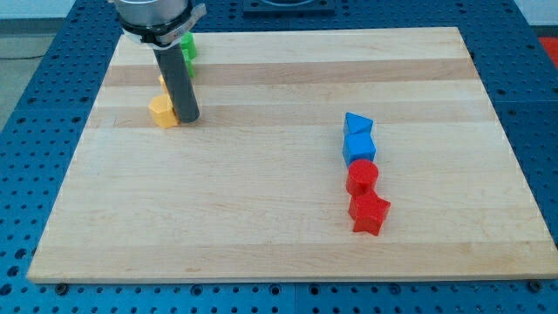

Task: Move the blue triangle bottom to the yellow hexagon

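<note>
No readable text, labels, brands, numbers or signs anywhere in my camera view. Checked wooden board (288,218): bare grain only. Checked blocks right of my tip (188,118) and yellow hexagon (162,111) touching it on view's left: plain coloured faces, no marks. Arm housing above tip: no legible marking. Blue perforated table (35,105): holes only.

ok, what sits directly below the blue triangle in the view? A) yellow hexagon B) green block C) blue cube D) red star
C: the blue cube touches the blue triangle from the view's bottom, with the red cylinder and red star further down that column.
</note>
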Motion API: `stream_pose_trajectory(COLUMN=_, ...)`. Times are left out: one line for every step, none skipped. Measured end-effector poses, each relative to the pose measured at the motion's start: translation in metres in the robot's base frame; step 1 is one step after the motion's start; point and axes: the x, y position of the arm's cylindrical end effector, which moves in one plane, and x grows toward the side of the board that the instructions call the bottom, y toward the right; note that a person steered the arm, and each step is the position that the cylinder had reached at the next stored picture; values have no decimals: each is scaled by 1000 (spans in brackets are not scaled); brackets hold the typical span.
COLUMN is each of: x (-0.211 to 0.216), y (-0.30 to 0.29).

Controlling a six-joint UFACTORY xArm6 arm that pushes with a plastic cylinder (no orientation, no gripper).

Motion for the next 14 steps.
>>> stream_pose_trajectory(x=1, y=37)
stream_pose_trajectory(x=-2, y=100)
stream_pose_trajectory(x=-7, y=172)
stream_pose_trajectory(x=-7, y=246)
stream_pose_trajectory(x=8, y=291)
stream_pose_trajectory(x=33, y=282)
stream_pose_trajectory(x=37, y=251)
stream_pose_trajectory(x=38, y=213)
stream_pose_trajectory(x=53, y=196)
stream_pose_trajectory(x=79, y=193)
stream_pose_trajectory(x=86, y=162)
stream_pose_trajectory(x=87, y=113)
stream_pose_trajectory(x=88, y=63)
stream_pose_trajectory(x=108, y=39)
